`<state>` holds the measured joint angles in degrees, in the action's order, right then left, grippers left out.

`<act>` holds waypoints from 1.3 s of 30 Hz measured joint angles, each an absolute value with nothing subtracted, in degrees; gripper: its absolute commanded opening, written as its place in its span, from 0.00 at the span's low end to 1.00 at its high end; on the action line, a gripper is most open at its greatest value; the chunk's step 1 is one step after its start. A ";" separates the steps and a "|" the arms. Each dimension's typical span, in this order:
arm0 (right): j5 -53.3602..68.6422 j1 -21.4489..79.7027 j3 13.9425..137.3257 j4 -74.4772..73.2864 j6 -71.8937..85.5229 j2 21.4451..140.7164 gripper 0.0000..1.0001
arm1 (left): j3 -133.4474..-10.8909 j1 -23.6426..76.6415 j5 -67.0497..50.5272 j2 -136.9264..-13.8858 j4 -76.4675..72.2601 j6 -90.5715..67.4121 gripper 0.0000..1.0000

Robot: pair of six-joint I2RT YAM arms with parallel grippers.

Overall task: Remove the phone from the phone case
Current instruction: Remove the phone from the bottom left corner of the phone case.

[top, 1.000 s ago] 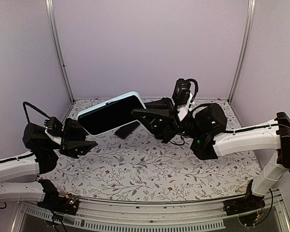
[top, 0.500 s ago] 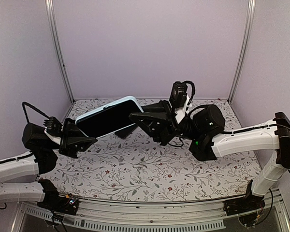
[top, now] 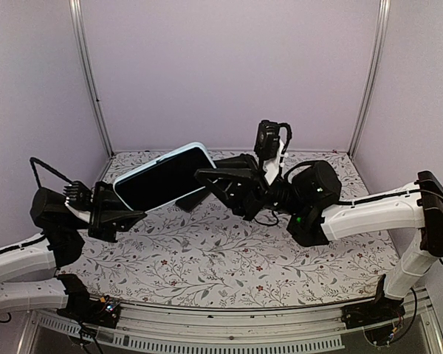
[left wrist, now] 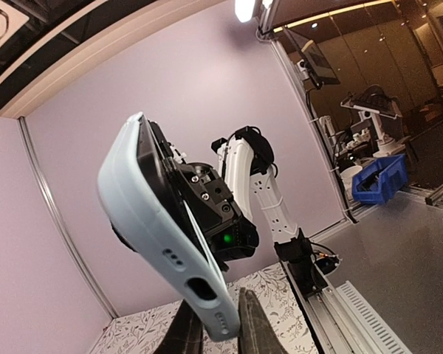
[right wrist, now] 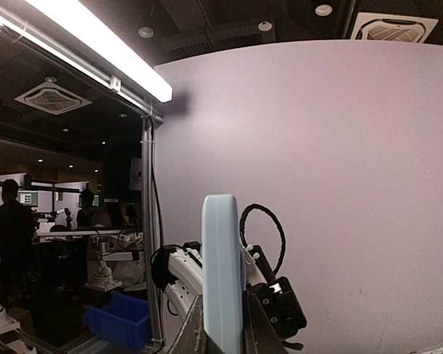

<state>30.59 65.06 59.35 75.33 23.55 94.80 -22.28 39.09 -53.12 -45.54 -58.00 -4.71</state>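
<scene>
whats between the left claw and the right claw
The phone in its pale blue case spans the gap, held in the air, one end in the left claw, the other in the right claw. The top view shows it.

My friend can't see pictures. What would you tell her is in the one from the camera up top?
Two robot arms hold a phone in a light blue case above a flowery table, tilted, dark screen up. The left claw pinches its lower end and the right claw its higher end.
</scene>
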 measured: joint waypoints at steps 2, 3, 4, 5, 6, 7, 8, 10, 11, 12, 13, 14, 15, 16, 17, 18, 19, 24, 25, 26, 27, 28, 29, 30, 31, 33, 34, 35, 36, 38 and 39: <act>30.24 65.14 59.35 75.09 24.51 94.80 0.00 | -22.26 39.09 -53.15 -44.97 -57.30 -4.29 0.14; 30.13 65.14 59.35 74.98 24.99 94.80 0.00 | -22.22 39.09 -53.17 -44.77 -57.08 -4.25 0.14; 30.04 65.14 59.35 74.83 25.69 94.80 0.00 | -22.17 39.09 -53.25 -44.51 -56.69 -4.21 0.14; 30.00 65.14 59.35 74.70 26.20 94.80 0.00 | -22.06 39.09 -53.32 -44.27 -56.49 -4.14 0.14; 29.87 65.17 59.35 74.50 26.76 94.80 0.00 | -21.93 39.09 -53.36 -44.03 -56.27 -4.10 0.14; 29.80 65.19 59.35 74.28 27.51 94.80 0.00 | -21.78 39.09 -53.41 -43.81 -56.16 -4.08 0.14; 29.69 65.19 59.35 74.08 28.01 94.80 0.00 | -21.61 39.09 -53.45 -43.62 -56.03 -4.08 0.15; 29.39 65.17 59.31 73.67 29.43 94.80 0.00 | -21.54 39.09 -53.60 -43.38 -55.70 -4.08 0.15; 29.17 65.14 59.31 73.47 30.20 94.80 0.00 | -21.54 39.09 -53.67 -43.24 -55.55 -4.08 0.15; 29.02 65.08 59.31 73.19 30.92 94.80 0.00 | -21.52 39.09 -53.78 -43.09 -55.31 -4.08 0.16; 28.97 65.08 59.31 73.01 31.40 94.80 0.00 | -21.50 39.09 -54.02 -43.00 -55.18 -4.08 0.16; 28.86 65.06 59.31 72.71 32.03 94.78 0.00 | -21.47 39.09 -54.26 -42.98 -55.05 -4.08 0.17; 28.77 65.04 59.31 72.38 32.60 94.78 0.00 | -21.47 39.09 -54.61 -42.98 -54.92 -4.08 0.17; 28.67 65.01 59.31 72.12 33.10 94.78 0.00 | -21.47 39.09 -54.87 -42.98 -54.87 -4.08 0.17; 28.56 64.97 59.31 71.81 33.67 94.74 0.00 | -21.47 39.03 -55.02 -42.98 -54.70 -4.08 0.17; 28.51 64.88 59.31 71.48 34.09 94.67 0.00 | -21.47 38.98 -55.11 -42.98 -54.52 -4.08 0.17; 28.40 64.86 59.31 71.13 34.54 94.56 0.00 | -21.47 38.98 -55.20 -42.98 -54.43 -4.08 0.17; 28.01 64.79 59.31 70.13 36.95 94.45 0.00 | -21.47 38.94 -55.68 -42.65 -53.60 -4.08 0.18; 27.97 64.73 59.31 69.87 37.60 94.43 0.00 | -21.47 38.94 -55.75 -42.65 -53.45 -4.10 0.17; 27.97 64.64 59.31 69.65 38.06 94.43 0.00 | -21.47 38.94 -55.83 -42.63 -53.21 -4.08 0.18; 27.99 64.47 59.31 69.38 38.61 94.43 0.00 | -21.47 38.94 -55.94 -42.63 -52.99 -4.08 0.18; 28.03 64.34 59.31 69.17 39.24 94.41 0.00 | -21.47 38.94 -55.99 -42.63 -52.75 -4.10 0.18; 28.05 64.03 59.31 68.77 40.42 94.41 0.00 | -21.47 38.94 -56.14 -42.63 -52.53 -4.08 0.18; 28.16 63.81 59.31 68.47 41.54 94.41 0.00 | -21.47 38.94 -56.27 -42.63 -52.31 -4.08 0.18; 28.27 63.59 59.31 68.14 42.76 94.41 0.00 | -21.47 38.94 -56.38 -42.63 -51.92 -4.08 0.18; 28.51 63.22 59.31 67.55 44.82 94.41 0.00 | -21.47 38.94 -56.53 -42.63 -51.42 -4.05 0.18; 28.60 63.07 59.31 67.24 45.82 94.41 0.00 | -21.47 38.94 -56.60 -42.63 -51.22 -4.05 0.18; 28.64 62.94 59.31 66.96 46.70 94.41 0.00 | -21.45 38.94 -56.64 -42.63 -51.07 -4.03 0.18; 28.64 62.92 59.31 66.78 47.33 94.41 0.00 | -21.45 38.94 -56.73 -42.63 -50.94 -4.01 0.18; 28.64 62.83 59.31 66.22 48.73 94.41 0.00 | -21.47 38.94 -57.14 -42.59 -50.59 -3.77 0.18; 28.67 62.81 59.31 65.98 49.30 94.41 0.00 | -21.45 38.94 -57.30 -42.52 -50.35 -3.57 0.18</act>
<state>28.67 62.81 59.31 65.98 49.30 94.41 -21.45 38.94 -57.30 -42.52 -50.35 -3.57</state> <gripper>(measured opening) 0.133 0.182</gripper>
